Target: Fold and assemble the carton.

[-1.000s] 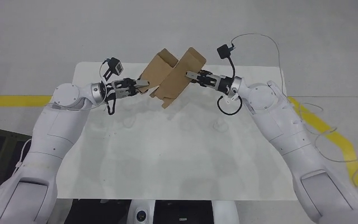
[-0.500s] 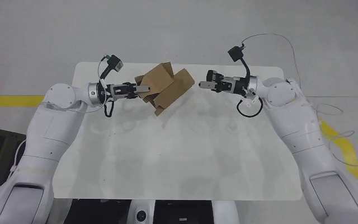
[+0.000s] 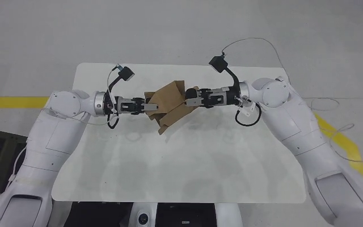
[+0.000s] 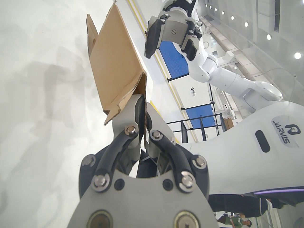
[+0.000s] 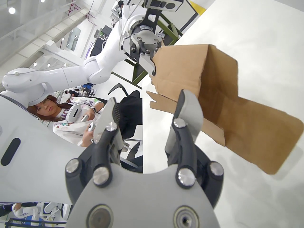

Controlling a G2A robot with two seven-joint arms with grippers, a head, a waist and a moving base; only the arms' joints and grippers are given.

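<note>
Brown corrugated carton [image 3: 170, 102], partly opened, is held over the white table [image 3: 227, 170]. Its near flap edge is clamped by the left gripper [image 3: 148, 105]. The right gripper [image 3: 190, 99], spread wide, is positioned just beside the carton's opposite side, with the open end faced.

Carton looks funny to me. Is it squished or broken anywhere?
Yes, a little. The carton is creased and frayed at the corner pinched by the left gripper, and it is held tilted over the table with one flap sticking out.

A robotics test hall: high ceiling lights [image 4: 297, 55], blue partition panels [image 4: 175, 62], yellow floor line [image 3: 22, 102].
</note>
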